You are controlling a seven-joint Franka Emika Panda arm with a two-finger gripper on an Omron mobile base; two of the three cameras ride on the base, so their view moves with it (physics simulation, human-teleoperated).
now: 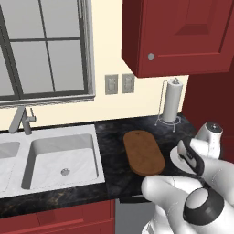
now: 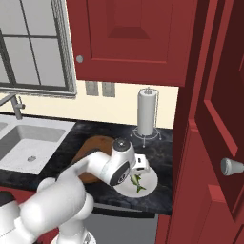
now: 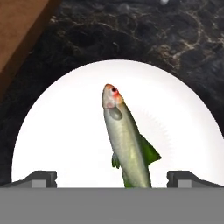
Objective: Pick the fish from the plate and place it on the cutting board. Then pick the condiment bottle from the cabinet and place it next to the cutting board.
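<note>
You have one fish (image 3: 126, 142) to count, lying at the centre of the hand view, and one white plate (image 3: 61, 144) under it. One wooden cutting board (image 1: 143, 152) sits at the centre of the left base view. You get one paper towel roll (image 1: 172, 100) on its stand at upper right there, two wall outlets (image 1: 119, 84) side by side above the centre, one sink faucet (image 1: 20, 119) at left, and two sink basins (image 1: 61, 157) at lower left. You see one window (image 1: 43, 48) at upper left, and one wall cupboard (image 1: 180, 34) with one knob (image 1: 151, 56) at upper right.
</note>
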